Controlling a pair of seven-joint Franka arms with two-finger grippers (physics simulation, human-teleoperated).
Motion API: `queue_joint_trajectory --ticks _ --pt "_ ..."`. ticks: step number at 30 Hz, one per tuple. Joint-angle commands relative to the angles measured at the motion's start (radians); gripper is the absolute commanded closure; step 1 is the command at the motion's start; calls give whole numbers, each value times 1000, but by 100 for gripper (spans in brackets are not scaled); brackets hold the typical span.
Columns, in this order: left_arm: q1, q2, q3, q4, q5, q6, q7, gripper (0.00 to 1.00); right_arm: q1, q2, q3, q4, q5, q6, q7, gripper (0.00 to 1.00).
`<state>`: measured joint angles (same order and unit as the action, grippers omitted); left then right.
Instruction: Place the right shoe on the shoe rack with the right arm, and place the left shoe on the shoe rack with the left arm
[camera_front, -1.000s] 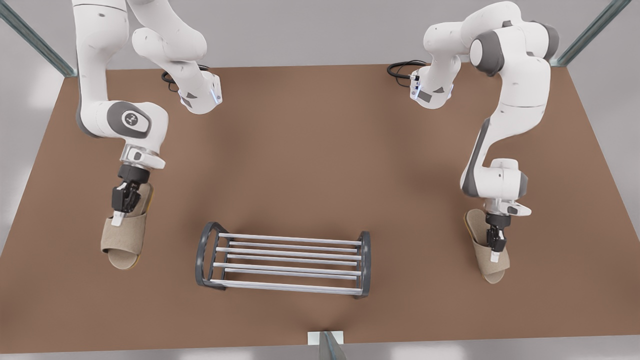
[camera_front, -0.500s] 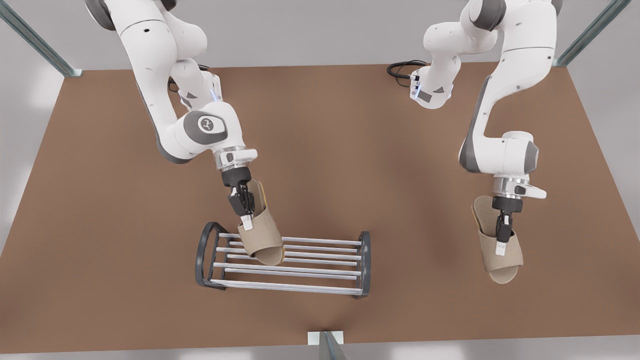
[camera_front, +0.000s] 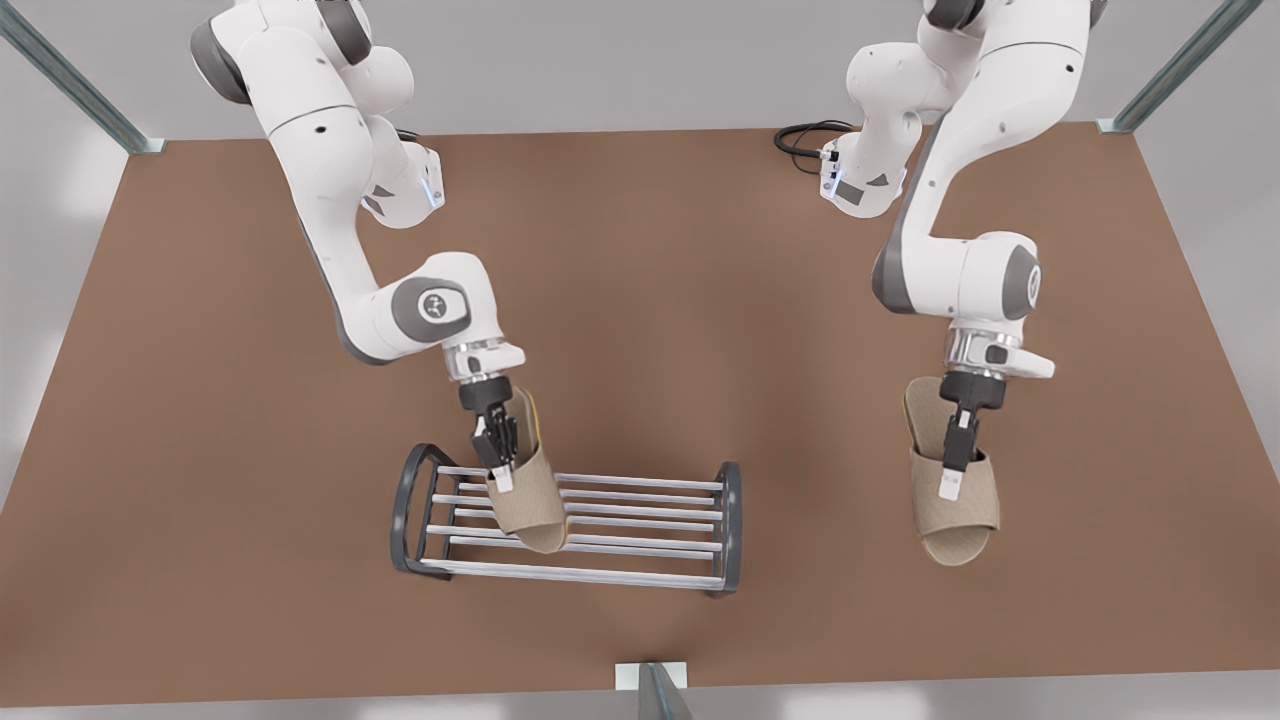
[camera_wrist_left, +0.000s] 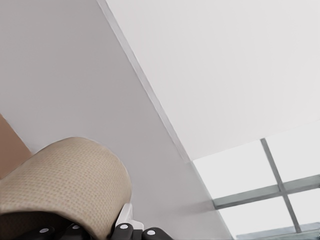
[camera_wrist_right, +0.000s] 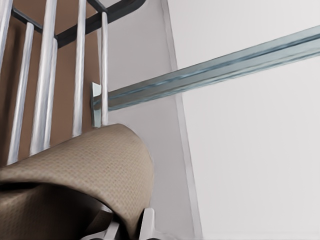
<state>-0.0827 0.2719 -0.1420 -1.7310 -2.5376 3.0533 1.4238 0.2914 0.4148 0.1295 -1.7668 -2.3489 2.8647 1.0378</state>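
Hovering over the low shoe rack (camera_front: 565, 520) with dark grey rounded end frames and silver bars, the right gripper (camera_front: 505, 478) has its jaws pinched on the woven band of a beige open-toed slipper (camera_front: 527, 497); the right wrist view looks past that band at a slant along the rack's bars, which marks this arm, on the front view's left, as the right one. The slipper hangs toe-down over the rack's left half in the front view, and whether it touches the bars cannot be told. On the front view's right, the left gripper (camera_front: 950, 487) grips a second beige slipper (camera_front: 948, 487) by its band, well apart from the rack above the brown surface (camera_front: 650, 300). The step in hand looks like the right shoe's placement: the next move calls for lowering it flat onto the bars before the jaws part, then carrying the left shoe across to the free half.
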Motion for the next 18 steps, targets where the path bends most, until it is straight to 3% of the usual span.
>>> queue_joint_trajectory --ticks 1,18 --pt "1 7 -7 14 -3 21 -23 79 0 13 -5 9 -3 -21 25 79" --pt "-14 27 -79 50 0 27 -25 79 23 65 -47 53 5 -93 1 79"
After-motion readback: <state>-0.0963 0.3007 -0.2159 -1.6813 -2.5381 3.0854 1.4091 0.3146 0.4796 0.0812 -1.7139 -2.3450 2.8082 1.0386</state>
